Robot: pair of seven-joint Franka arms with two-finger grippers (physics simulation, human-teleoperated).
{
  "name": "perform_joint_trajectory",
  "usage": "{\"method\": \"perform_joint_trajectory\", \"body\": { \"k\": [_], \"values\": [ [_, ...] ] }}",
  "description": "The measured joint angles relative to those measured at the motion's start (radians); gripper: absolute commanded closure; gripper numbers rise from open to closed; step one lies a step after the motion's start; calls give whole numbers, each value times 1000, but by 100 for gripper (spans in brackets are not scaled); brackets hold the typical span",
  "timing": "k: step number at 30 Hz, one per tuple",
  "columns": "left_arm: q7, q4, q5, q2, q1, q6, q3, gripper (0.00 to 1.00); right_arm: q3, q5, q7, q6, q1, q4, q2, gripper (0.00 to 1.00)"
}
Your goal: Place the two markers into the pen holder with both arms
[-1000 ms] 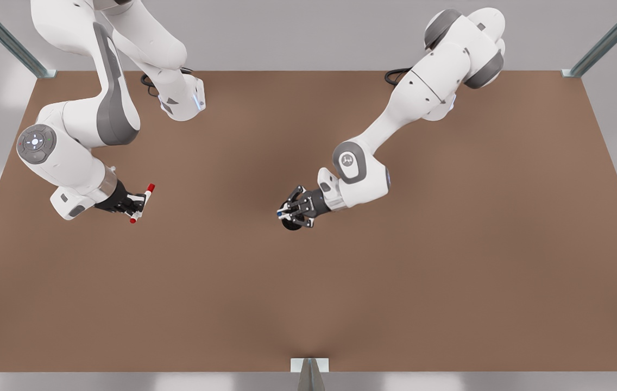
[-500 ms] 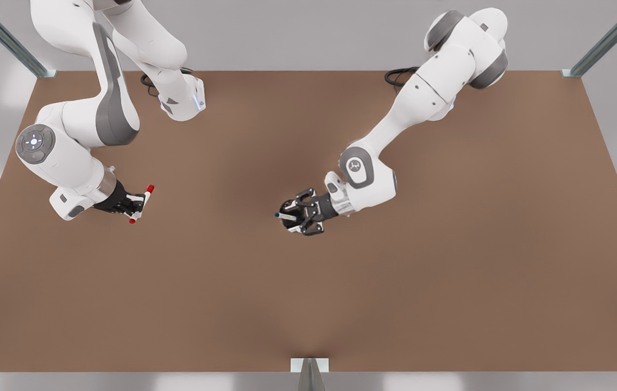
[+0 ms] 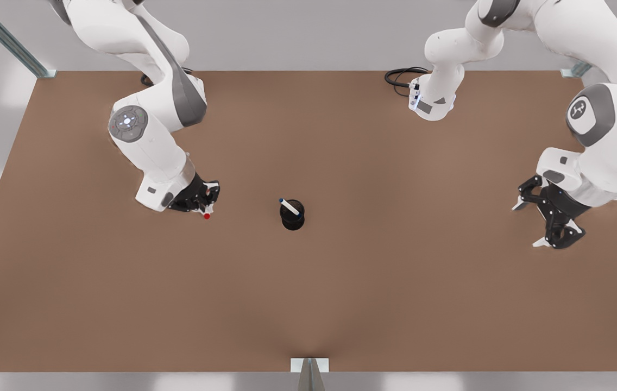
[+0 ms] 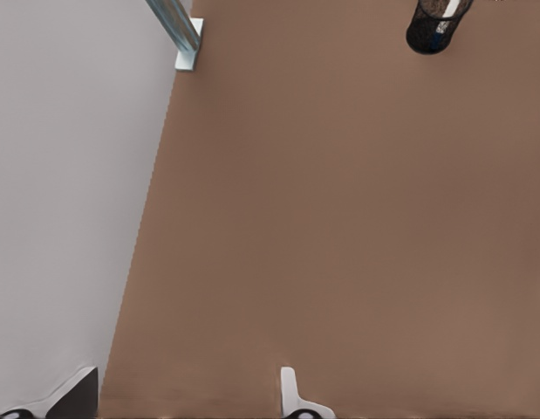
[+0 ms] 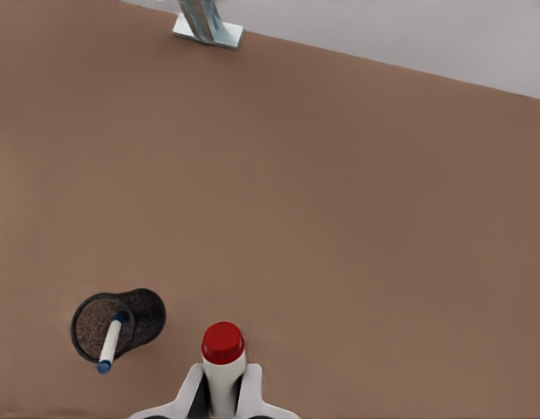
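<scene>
**One marker in the holder, one gripped**

The pen holder (image 3: 293, 214) contains the blue-capped marker (image 3: 289, 206), leaning, cap up. Near it, the right gripper (image 3: 203, 202) clamps the red-capped marker (image 5: 222, 360) upright. Well away, the left gripper (image 3: 541, 224) gapes wide, empty.

the right gripper (image 3: 203, 205) is on the front view's left, pointing down and clamped around the red marker (image 5: 223, 362), arm bent over it. the left gripper (image 3: 537, 221) hangs way off at the front view's right edge, fingers (image 4: 290, 393) spread wide and nothing between them, that arm's just waiting.
</scene>
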Motion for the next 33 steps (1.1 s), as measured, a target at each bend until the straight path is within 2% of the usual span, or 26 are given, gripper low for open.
{"method": "perform_joint_trajectory", "body": {
  "k": [2,7,11,15,24,28,33],
  "values": [
    [-134,-103,22,-57,-37,-43,40,0,-2,-50,8,86,98,15,65,76],
    [-411,-127,46,-22,-50,-97,49,0,-14,-295,47,273,270,253,302,75],
    [-584,-130,51,4,-54,-115,49,0,-30,-389,89,363,346,325,351,75],
    [-723,-132,53,29,-64,-123,49,0,-23,-425,133,374,361,323,331,76],
    [-943,-133,53,42,-78,-126,49,0,-12,-459,219,306,337,99,196,76],
    [-1011,-133,53,55,-75,-119,49,0,-17,-533,261,365,327,-27,194,76],
    [-1076,-133,53,68,-70,-106,50,0,-24,-663,337,459,325,-86,221,76]
  ]
}}
